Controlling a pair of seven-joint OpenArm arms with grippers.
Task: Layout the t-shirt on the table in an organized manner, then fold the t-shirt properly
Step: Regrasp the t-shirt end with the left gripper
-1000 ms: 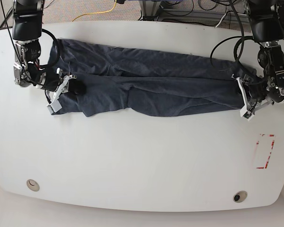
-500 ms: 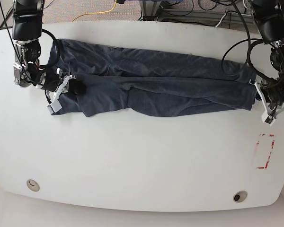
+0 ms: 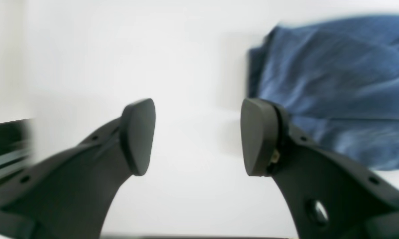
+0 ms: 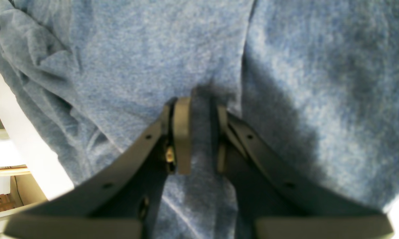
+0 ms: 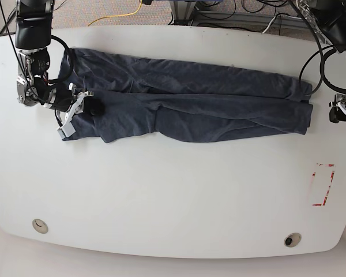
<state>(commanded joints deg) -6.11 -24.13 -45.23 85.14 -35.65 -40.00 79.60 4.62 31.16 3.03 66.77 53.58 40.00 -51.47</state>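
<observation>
Dark navy-grey cotton t-shirt (image 5: pixel 190 104) lies as a long left-to-right band on the white counter (image 5: pixel 173 190), its left end pinched in the right claw (image 4: pixel 196 132), its right end just left of the wide-open, empty left claw (image 3: pixel 197 136).

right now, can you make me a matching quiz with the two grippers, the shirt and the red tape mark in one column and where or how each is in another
Things:
1. left gripper
2. right gripper
3. shirt
4. tape mark

States or places:
A. stretched long across the table's far half
B. open over bare table
C. near the table's edge, below the shirt's end
D. shut on fabric

Pairs: 1-B, 2-D, 3-A, 4-C
</observation>
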